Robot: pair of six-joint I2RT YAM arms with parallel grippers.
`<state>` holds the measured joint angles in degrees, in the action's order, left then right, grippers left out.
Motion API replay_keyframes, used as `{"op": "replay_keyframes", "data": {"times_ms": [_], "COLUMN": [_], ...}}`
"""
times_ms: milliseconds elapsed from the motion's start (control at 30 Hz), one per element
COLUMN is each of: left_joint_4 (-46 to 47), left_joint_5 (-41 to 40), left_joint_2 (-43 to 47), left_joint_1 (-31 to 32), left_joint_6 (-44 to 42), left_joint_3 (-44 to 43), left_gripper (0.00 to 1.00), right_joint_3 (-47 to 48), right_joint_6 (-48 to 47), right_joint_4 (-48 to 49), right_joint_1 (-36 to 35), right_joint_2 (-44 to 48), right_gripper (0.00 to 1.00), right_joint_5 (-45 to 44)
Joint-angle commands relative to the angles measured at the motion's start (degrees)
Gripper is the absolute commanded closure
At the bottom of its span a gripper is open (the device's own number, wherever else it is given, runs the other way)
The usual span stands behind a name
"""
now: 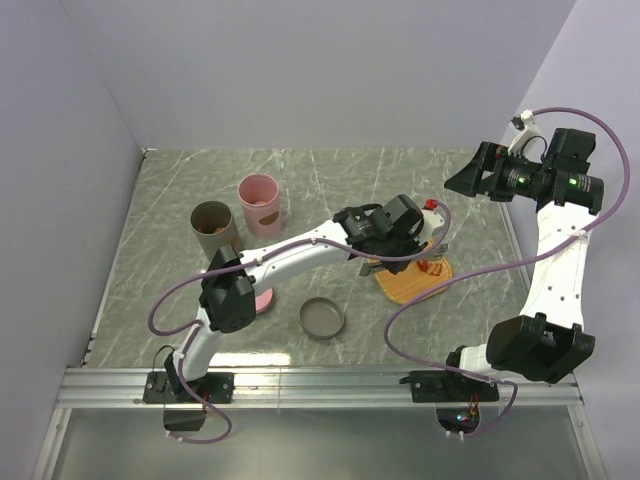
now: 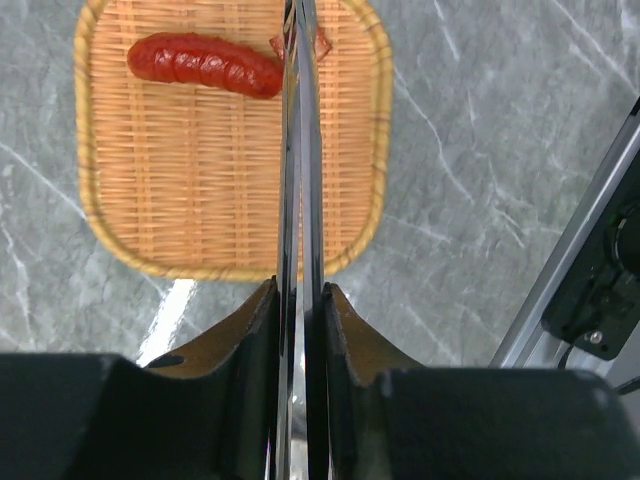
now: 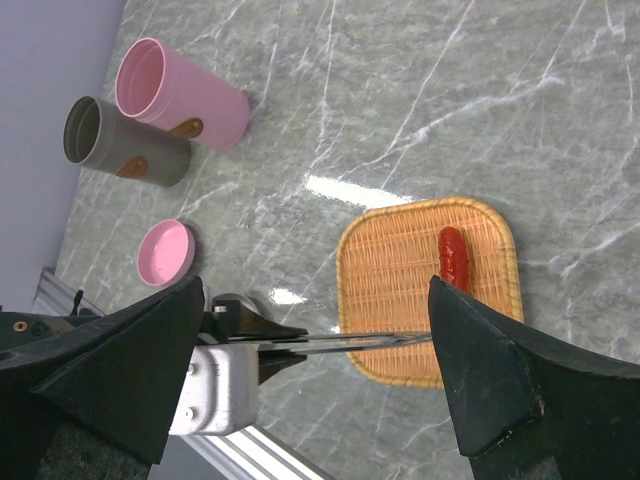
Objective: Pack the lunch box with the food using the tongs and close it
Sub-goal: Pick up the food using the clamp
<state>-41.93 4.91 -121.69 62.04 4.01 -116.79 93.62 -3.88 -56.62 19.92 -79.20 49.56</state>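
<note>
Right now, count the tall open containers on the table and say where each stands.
2. The pink container stands toward the far left of the table; the grey-brown container is close beside it, further left. The left arm could hide another.

tongs (image 2: 299, 150): tips cut off at top edge | orange piece (image 2: 322, 44): mostly behind tongs | pink lid (image 1: 265, 299): partly under left arm (image 1: 290, 255)

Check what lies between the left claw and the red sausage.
Left wrist view: only bare tray weave; the tongs in the left claw pass beside the sausage.
</note>
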Motion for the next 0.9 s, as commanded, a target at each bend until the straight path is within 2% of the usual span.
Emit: {"op": "replay_keyframes", "data": {"times_ms": [0, 100, 500, 867], "left_joint_4": [0.27, 0.18, -0.87, -2.54], "left_joint_5": [0.72, -0.68, -4.73, -12.02], "left_joint_2": [-1.97, -3.2, -6.81, 0.82], "left_joint_1": [0.71, 1.15, 1.42, 1.15], "left_joint_6": [3.46, 4.16, 4.95, 3.46], "left_joint_3": [-4.23, -5.02, -5.73, 3.14], "left_gripper": [0.96, 1.0, 1.0, 1.0], "right_joint_3": [0.95, 0.86, 0.86, 0.6], "right_joint_6": [0.19, 0.19, -0.07, 0.19], "right_joint_4": [1.16, 1.25, 0.99, 1.25], "right_joint_1": [0.38, 0.47, 0.56, 0.56], "right_joint_2": [1.59, 1.59, 1.59, 2.2], "right_gripper": [0.0, 0.0, 0.0, 0.0], "right_joint_5": [0.01, 0.1, -0.08, 0.1]}}
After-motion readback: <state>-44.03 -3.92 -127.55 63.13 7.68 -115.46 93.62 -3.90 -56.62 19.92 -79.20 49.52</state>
